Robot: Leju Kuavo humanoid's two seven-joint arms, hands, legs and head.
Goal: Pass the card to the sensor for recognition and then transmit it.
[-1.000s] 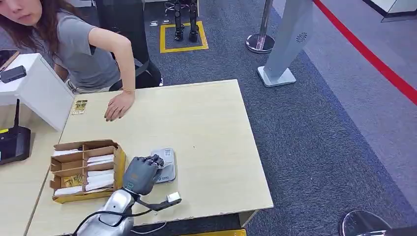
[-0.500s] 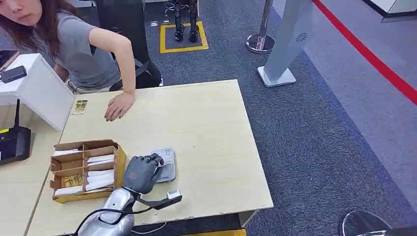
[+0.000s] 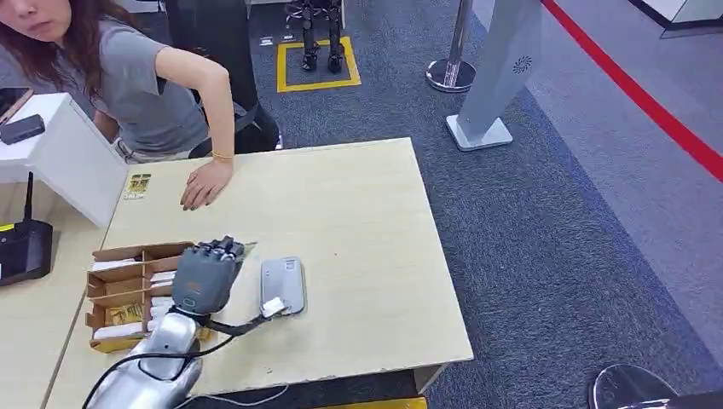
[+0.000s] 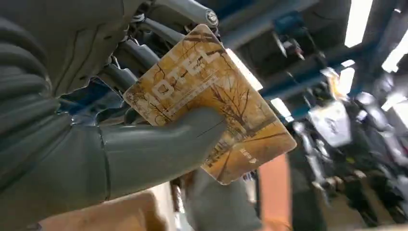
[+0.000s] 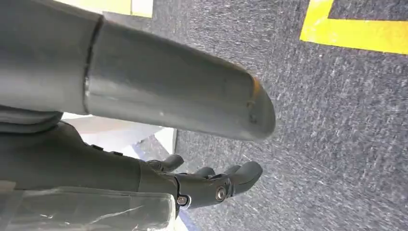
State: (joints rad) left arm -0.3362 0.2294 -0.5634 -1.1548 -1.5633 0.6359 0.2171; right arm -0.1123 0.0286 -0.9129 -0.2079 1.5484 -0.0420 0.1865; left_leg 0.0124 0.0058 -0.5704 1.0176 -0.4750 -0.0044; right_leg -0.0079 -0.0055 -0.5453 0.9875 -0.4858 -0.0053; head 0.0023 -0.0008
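Left hand (image 3: 205, 274) (with card (image 4: 211, 101)) off sensor (image 3: 282, 284)

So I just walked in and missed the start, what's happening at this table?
The left robot hand holds a yellow hotel card, thumb pressed across its face. In the head view that hand is raised above the cardboard box of cards, beside the grey sensor on the wooden table. A person leans one hand on the far edge. The right robot hand hangs over the carpet.

Person (image 3: 145, 94) leaning, hand (image 3: 203, 183) flat on table (image 3: 367, 221); black router (image 3: 24, 247) left; stanchion base (image 3: 451, 74) beyond.
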